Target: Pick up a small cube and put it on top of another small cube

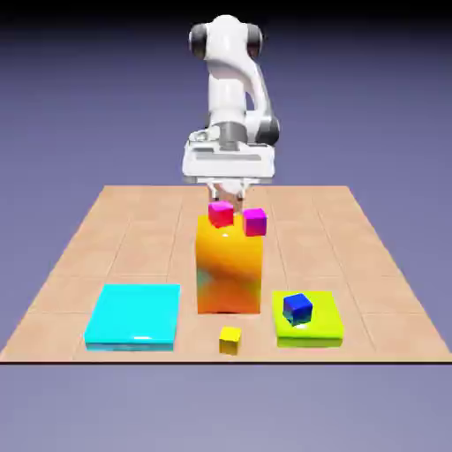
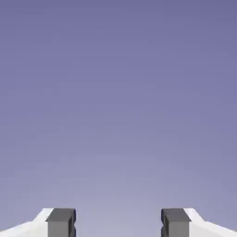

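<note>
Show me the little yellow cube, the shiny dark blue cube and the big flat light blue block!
Yellow cube (image 1: 229, 341): exterior view, on its front face.
Dark blue cube (image 1: 297, 309): exterior view, middle of its visible sides.
Flat light blue block (image 1: 134, 312): exterior view, on its top.

Colours noted: bench (image 1: 371, 300) tan with a faint grid pattern; tall block (image 1: 229, 274) orange blending to yellow, greenish patch at lower left; flat slabs cyan (image 1: 134, 314) and lime (image 1: 322, 334); small cube (image 1: 229, 341) yellow.
</note>
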You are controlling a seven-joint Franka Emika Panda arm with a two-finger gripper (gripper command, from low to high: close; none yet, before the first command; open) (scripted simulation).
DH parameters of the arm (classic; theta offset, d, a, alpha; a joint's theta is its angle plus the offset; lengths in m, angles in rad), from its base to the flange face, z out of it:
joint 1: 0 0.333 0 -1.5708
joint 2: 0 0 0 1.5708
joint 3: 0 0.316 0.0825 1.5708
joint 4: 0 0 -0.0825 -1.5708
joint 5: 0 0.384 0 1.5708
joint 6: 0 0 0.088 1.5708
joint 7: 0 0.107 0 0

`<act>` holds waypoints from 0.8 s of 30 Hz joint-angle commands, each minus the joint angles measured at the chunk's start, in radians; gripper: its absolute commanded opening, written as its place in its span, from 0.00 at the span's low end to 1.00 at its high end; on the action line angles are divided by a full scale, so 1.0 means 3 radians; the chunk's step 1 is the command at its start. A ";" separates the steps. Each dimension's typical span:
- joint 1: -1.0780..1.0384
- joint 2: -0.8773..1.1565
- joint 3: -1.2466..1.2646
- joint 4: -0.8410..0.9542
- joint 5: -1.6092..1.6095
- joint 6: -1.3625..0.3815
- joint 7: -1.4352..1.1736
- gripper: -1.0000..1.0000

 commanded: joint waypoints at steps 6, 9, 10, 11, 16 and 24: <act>-0.0041 0.0725 0.0013 0.0663 0.0063 -0.0767 0.0102 0.50; -0.0061 0.1087 0.0019 0.0995 0.0095 -0.1151 0.0153 0.50; -0.0068 0.1208 0.0021 0.1105 0.0105 -0.1278 0.0170 0.50; -0.0075 0.1329 0.0023 0.1216 0.0116 -0.1406 0.0187 0.50; -0.0109 0.1933 0.0034 0.1768 0.0168 -0.2045 0.0272 0.50; -0.0164 0.2899 0.0051 0.2652 0.0253 -0.3068 0.0408 0.50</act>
